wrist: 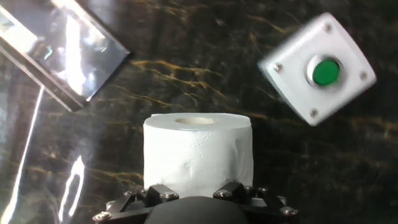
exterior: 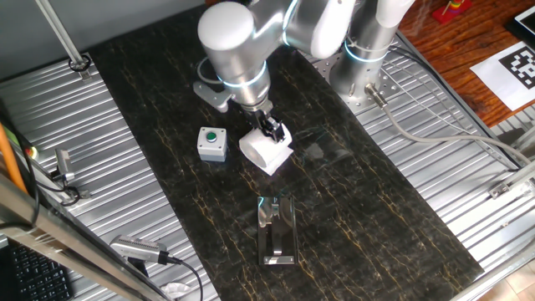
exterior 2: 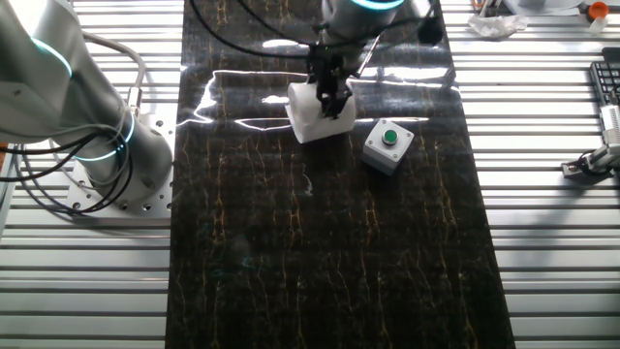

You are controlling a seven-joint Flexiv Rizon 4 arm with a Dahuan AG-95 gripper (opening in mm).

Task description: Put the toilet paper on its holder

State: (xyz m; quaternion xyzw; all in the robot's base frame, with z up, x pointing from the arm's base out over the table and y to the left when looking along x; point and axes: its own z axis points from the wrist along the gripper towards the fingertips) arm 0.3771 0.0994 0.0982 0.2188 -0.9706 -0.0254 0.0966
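Note:
The toilet paper (exterior: pixel 266 154) is a white roll between my gripper's (exterior: pixel 272 130) black fingers, which are shut on it. It is low over the dark table, tilted; I cannot tell if it touches the surface. In the other fixed view the roll (exterior 2: pixel 316 114) sits under the gripper (exterior 2: pixel 332 95). In the hand view the roll (wrist: pixel 198 149) fills the middle, hollow core facing away, with the gripper (wrist: pixel 198 188) at its near end. The holder (exterior: pixel 277 232), a shiny metal plate with a silver peg, lies nearer the table's front, apart from the roll. Its plate shows at the top left of the hand view (wrist: pixel 59 53).
A small grey box with a green button (exterior: pixel 212 143) stands just left of the roll, and shows in the other fixed view (exterior 2: pixel 387 144) and the hand view (wrist: pixel 317 71). The arm's base (exterior: pixel 368 58) stands at the back right. Ribbed metal panels flank the dark table.

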